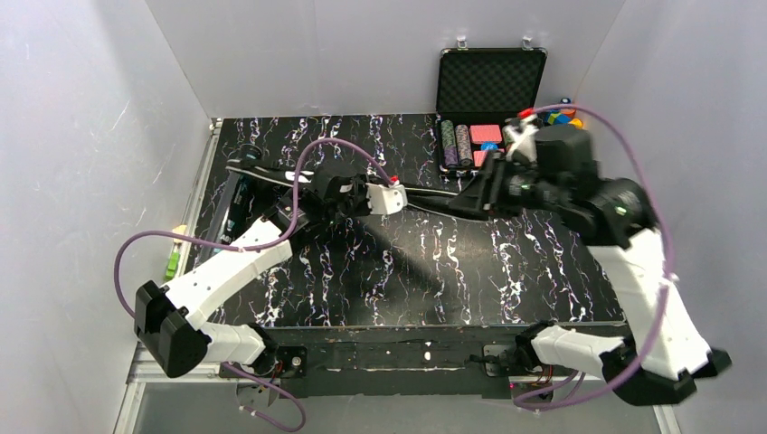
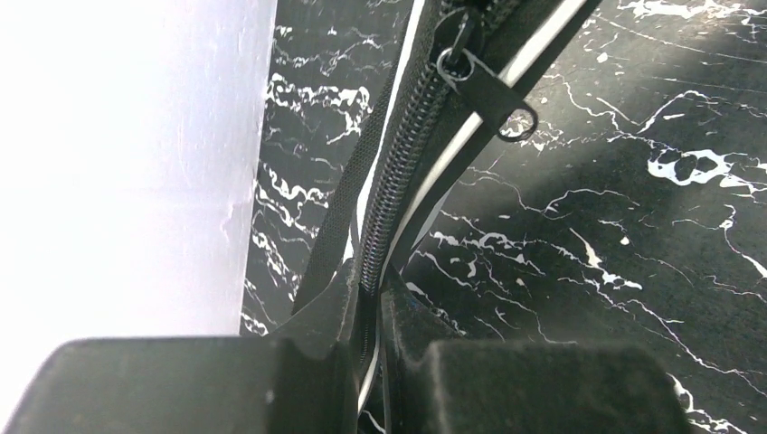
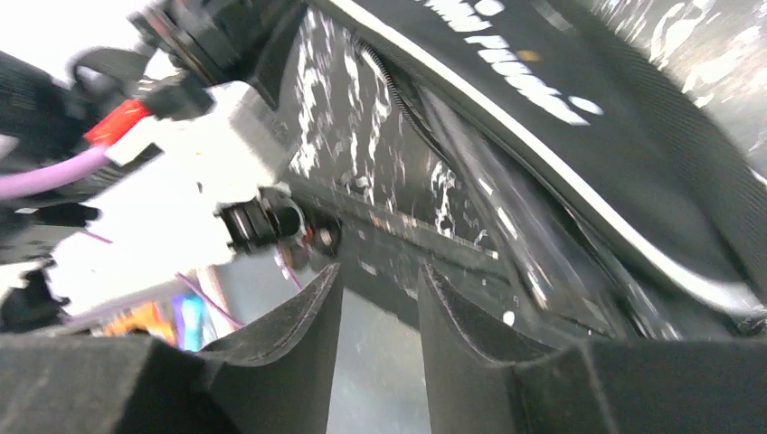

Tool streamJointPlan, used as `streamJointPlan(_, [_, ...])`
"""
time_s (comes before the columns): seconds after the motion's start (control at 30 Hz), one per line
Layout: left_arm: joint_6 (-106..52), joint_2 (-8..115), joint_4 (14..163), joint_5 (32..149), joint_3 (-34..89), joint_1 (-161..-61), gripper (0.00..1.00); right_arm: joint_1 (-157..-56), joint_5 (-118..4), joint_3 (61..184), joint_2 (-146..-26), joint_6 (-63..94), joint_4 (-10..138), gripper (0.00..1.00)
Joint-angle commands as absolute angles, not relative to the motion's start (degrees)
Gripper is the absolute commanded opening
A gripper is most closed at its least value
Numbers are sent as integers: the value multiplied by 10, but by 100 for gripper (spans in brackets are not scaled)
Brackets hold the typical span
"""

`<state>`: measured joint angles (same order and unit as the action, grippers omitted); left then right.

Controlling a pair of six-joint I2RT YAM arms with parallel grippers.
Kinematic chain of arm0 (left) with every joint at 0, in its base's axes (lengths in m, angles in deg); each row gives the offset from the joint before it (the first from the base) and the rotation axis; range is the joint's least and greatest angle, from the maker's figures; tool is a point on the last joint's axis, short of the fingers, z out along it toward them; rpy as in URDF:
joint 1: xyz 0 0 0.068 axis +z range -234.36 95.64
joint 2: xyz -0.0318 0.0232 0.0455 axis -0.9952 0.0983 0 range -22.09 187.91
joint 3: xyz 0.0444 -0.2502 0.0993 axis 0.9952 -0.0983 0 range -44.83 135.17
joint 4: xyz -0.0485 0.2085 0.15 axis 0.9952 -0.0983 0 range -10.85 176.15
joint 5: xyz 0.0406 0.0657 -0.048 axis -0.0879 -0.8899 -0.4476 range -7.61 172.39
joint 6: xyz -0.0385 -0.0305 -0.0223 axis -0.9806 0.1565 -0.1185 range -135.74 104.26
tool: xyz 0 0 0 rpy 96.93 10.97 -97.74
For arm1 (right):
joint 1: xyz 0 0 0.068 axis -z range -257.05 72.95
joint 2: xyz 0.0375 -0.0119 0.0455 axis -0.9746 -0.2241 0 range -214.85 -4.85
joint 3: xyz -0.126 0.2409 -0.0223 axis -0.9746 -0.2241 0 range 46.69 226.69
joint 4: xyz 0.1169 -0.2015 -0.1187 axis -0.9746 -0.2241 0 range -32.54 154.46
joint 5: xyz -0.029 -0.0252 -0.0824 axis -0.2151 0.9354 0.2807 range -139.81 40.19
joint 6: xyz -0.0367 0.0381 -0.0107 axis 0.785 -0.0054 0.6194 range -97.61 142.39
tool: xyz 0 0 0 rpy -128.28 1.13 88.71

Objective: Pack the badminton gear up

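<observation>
left gripper [image 2: 369, 303]: clenched on the zipper edge of the racket bag [image 2: 395, 176], pads tight on either side of the teeth. The zipper pull [image 2: 493, 95] sits further along the same track, hanging off to the side, not in the jaws. White piping runs beside the zipper.

right gripper [image 3: 378, 271]: jaws parted a little, nothing visible between them. The bag lies just to its right in the wrist view, black fabric with white lettering, too blurred to read. Can't tell if a finger touches it.

In the way: the left arm's white wrist camera housing [image 3: 181, 172], with its red plug and purple cable [image 3: 45, 172], sits close ahead-left of the right gripper. Both arms meet over the middle of the tabletop [image 1: 407, 271], so it's crowded there.

Bag location: across the far half of the tabletop, running from the far left toward the right gripper.

Around: the open poker chip case [image 1: 488, 86] is at the far edge, right of centre, with its lid upright. The coloured blocks [image 1: 563, 116] are just right of it, partly hidden by the right arm. A small green-yellow item [image 1: 174, 258] sits off the left edge.

Views: the top view gives the layout, but the bag blends into the black tabletop and the grips are hidden. Only the left wrist view shows the clamp on the zipper. Only the right wrist view shows the lettering and the jaw gap.
</observation>
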<state>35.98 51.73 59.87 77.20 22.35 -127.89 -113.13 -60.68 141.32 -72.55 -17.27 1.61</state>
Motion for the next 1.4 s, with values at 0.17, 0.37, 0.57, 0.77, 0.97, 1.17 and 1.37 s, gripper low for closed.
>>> streamJointPlan(0.17, [288, 460, 595, 745, 278, -1277, 0, -1017, -625, 1534, -689, -139, 37, 33])
streamJointPlan(0.37, [263, 457, 565, 779, 323, -1276, 0, -990, -523, 1496, -642, -144, 69, 1])
streamJointPlan(0.57, [238, 462, 542, 798, 361, -1276, 0, -979, -487, 1458, -598, -155, 87, 1])
streamJointPlan(0.77, [224, 459, 526, 811, 378, -1276, 0, -978, -472, 1460, -589, -163, 91, 1])
streamJointPlan(0.97, [209, 453, 521, 819, 379, -1276, 0, -977, -479, 1488, -602, -168, 115, 1])
streamJointPlan(1.17, [207, 450, 522, 819, 381, -1276, 0, -976, -529, 1464, -613, -186, 138, 1])
streamJointPlan(1.37, [209, 450, 521, 817, 381, -1276, 0, -976, -545, 1439, -605, -194, 142, 1])
